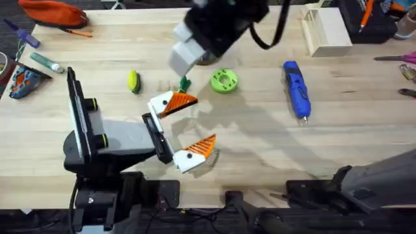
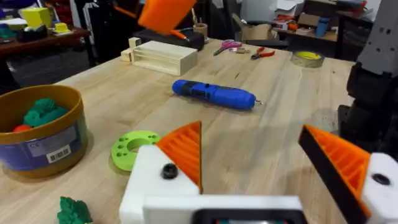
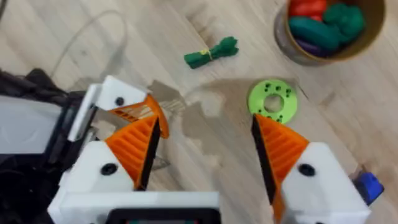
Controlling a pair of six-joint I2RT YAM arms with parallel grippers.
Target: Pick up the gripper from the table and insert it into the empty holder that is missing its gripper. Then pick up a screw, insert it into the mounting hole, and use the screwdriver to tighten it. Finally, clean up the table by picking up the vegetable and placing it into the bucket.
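Your left gripper [image 1: 182,130] stands released above the wood table [image 1: 260,149], both orange pads in place. Your right gripper [image 3: 205,155] hangs open over it. The blue screwdriver [image 1: 296,88] lies well apart, the green vegetable [image 3: 211,51] near the filled bucket [image 2: 43,134] and green disc [image 1: 223,80].

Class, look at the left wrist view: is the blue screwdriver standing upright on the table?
No, the blue screwdriver lies flat on its side on the wooden table.
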